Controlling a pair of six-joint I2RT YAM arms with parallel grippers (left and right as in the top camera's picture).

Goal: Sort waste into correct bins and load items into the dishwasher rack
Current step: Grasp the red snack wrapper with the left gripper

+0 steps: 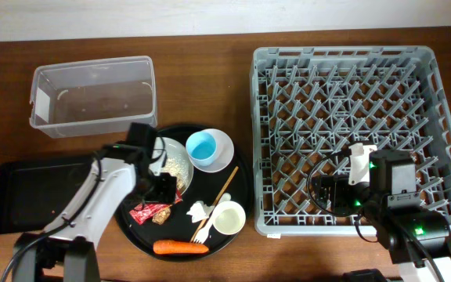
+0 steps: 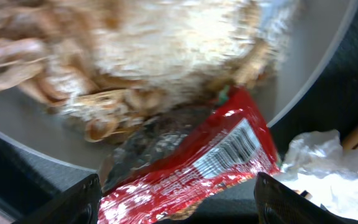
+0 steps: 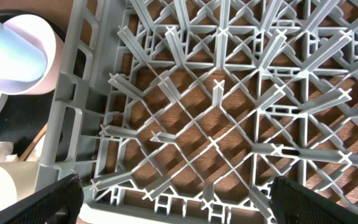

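My left gripper (image 1: 163, 192) hovers low over the round black tray, open, with the red wrapper (image 2: 191, 168) lying between its fingers (image 2: 73, 202) and untouched by them. Beside the red wrapper (image 1: 149, 212) are the white plate (image 1: 180, 149) with beige food scraps (image 2: 135, 56), the tissue (image 2: 325, 168), a chopstick (image 1: 224, 188), a fork (image 1: 203, 227), a small white cup (image 1: 229, 218) and the carrot (image 1: 180, 247). A blue cup (image 1: 202, 146) sits in the bowl (image 1: 221, 145). My right gripper (image 3: 176, 199) stands wide open over the near-left part of the grey dishwasher rack (image 3: 216, 124), holding nothing.
The clear tub (image 1: 92, 94) stands at the back left. A shallow black rectangular tray (image 1: 37, 192) lies left of the round black tray (image 1: 241, 184). The rack (image 1: 351, 133) fills the right side, its upright pegs under my right gripper (image 1: 331, 192).
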